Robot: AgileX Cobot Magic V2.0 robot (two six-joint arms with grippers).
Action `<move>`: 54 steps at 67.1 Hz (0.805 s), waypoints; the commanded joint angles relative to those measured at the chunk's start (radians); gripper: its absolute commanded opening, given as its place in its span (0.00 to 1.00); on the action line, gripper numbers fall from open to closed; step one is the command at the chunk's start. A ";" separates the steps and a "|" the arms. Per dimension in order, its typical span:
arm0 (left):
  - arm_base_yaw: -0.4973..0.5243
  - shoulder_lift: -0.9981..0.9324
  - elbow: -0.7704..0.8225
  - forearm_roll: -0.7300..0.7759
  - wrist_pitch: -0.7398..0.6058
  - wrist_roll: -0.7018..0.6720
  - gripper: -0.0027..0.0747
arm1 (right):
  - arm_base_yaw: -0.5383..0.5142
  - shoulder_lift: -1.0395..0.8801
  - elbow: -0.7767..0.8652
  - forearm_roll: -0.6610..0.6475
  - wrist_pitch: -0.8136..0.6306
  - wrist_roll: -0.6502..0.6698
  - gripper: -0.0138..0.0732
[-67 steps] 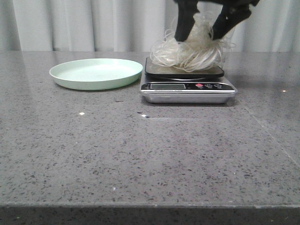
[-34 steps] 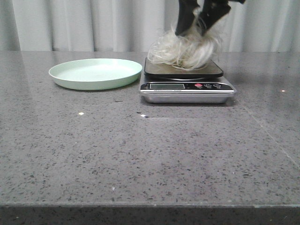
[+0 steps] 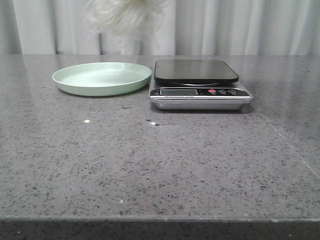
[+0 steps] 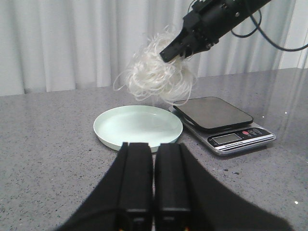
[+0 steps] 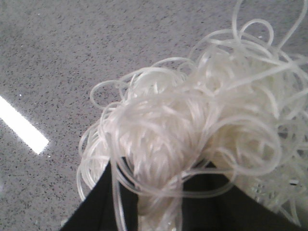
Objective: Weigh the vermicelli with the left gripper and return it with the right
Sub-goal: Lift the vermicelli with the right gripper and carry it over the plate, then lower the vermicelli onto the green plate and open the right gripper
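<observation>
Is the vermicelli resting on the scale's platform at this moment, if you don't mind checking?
No, the scale platform is bare, and the vermicelli hangs in the air from the right gripper, above the green plate.

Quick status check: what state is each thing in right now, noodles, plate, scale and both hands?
vermicelli: off the table, hanging from the right hand above the plate.
right hand: shut on the vermicelli.
left hand: shut, holding nothing.
green plate: flat on the table, nothing in it.
kitchen scale: platform bare; display unreadable.
</observation>
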 commanded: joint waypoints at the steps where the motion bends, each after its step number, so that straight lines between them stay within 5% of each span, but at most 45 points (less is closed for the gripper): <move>1: 0.001 0.013 -0.026 -0.013 -0.080 -0.010 0.21 | 0.030 -0.019 -0.035 0.055 -0.128 -0.003 0.32; 12: 0.001 0.013 -0.026 -0.013 -0.080 -0.010 0.21 | 0.050 0.037 -0.035 0.086 -0.163 -0.003 0.36; 29: 0.001 0.013 -0.026 -0.013 -0.077 -0.010 0.21 | 0.049 0.040 -0.035 0.072 -0.156 -0.003 0.68; 45: 0.001 0.013 -0.026 -0.013 -0.077 -0.010 0.21 | 0.021 -0.056 -0.035 -0.067 -0.111 -0.003 0.68; 54: 0.001 0.013 -0.026 -0.013 -0.076 -0.010 0.21 | -0.049 -0.146 -0.035 -0.169 0.050 -0.003 0.68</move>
